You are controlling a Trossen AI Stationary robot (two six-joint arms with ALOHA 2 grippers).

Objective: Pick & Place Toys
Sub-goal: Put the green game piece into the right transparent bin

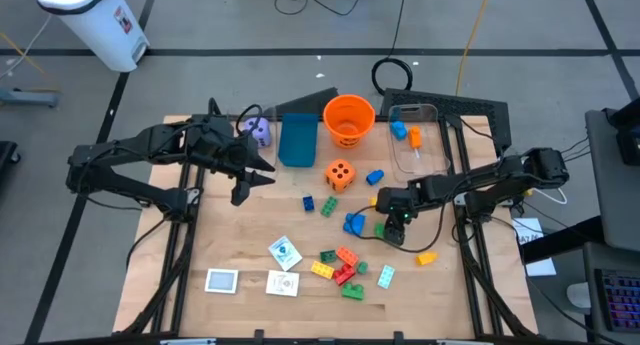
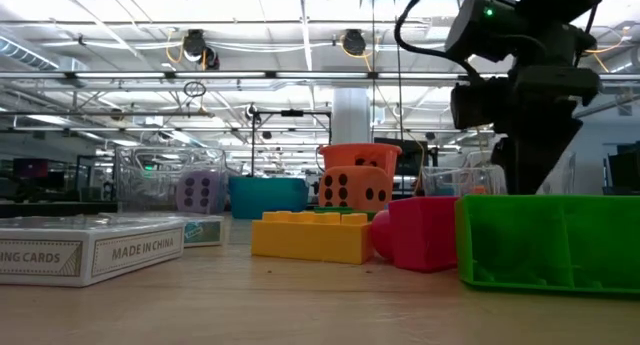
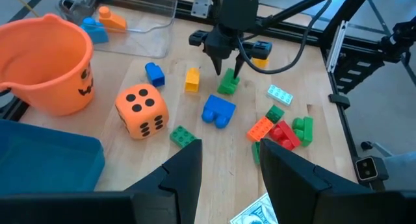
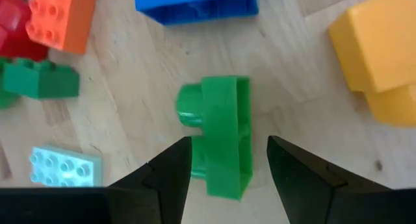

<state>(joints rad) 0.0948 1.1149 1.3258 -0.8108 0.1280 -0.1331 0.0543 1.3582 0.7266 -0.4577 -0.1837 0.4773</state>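
In the high view the right end effector (image 1: 396, 225) sits right of centre on the desk (image 1: 240, 235), directly over a green brick (image 1: 381, 230). The right wrist view shows its fingers (image 4: 170, 175) spread on either side of that green brick (image 4: 224, 134), not yet pinching it; the brick lies on the wood. A blue brick (image 1: 353, 223) lies just left of it and a yellow brick (image 1: 426, 256) lower right. The orange die (image 1: 340, 175) sits near the centre, below the orange bucket (image 1: 348, 120). A cluster of bricks (image 1: 345, 269) and three white cards (image 1: 284, 253) lie toward the lower middle. The left end effector (image 1: 245, 185) hangs at centre left, fingers (image 3: 185, 175) spread and holding nothing.
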